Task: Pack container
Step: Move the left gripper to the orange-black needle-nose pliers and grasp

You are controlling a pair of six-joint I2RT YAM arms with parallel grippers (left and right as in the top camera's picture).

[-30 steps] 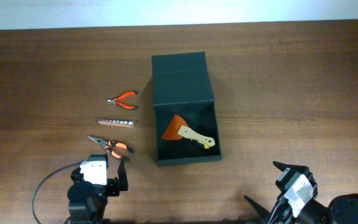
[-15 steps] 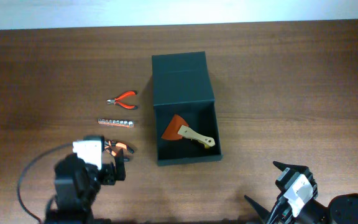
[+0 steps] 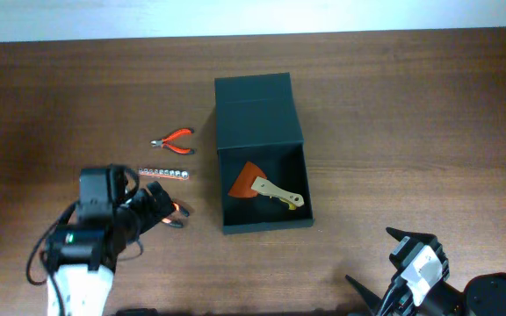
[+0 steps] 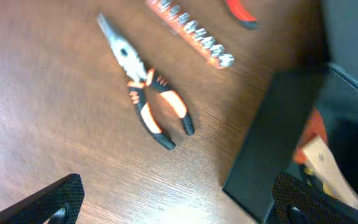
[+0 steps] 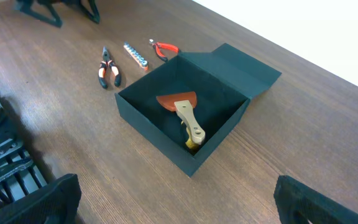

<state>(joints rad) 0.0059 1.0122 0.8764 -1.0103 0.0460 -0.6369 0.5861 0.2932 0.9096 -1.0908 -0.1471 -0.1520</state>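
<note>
The container (image 3: 299,179) is a dark green-black box that stands open mid-table, its flap lid (image 3: 255,110) folded back. An orange scraper with a wooden handle (image 3: 260,186) lies inside. In the overhead view my left gripper (image 3: 158,209) is open and empty over the orange-and-black pliers (image 3: 177,209), which lie just left of the box. In the left wrist view the pliers (image 4: 146,92) lie on the wood ahead of the open gripper (image 4: 179,200), with the box wall (image 4: 272,149) to the right. My right gripper (image 3: 372,259) is open and empty near the front edge, right of the box (image 5: 166,140).
A strip of silver bits (image 3: 165,173) and small red cutters (image 3: 175,138) lie left of the box, behind the pliers. Both show in the left wrist view (image 4: 194,28) (image 4: 241,12). The table's front edge is close to both arms.
My left arm has risen from the front edge and moved back, so the open gripper now covers the pliers. The right arm and the box have not moved.
</note>
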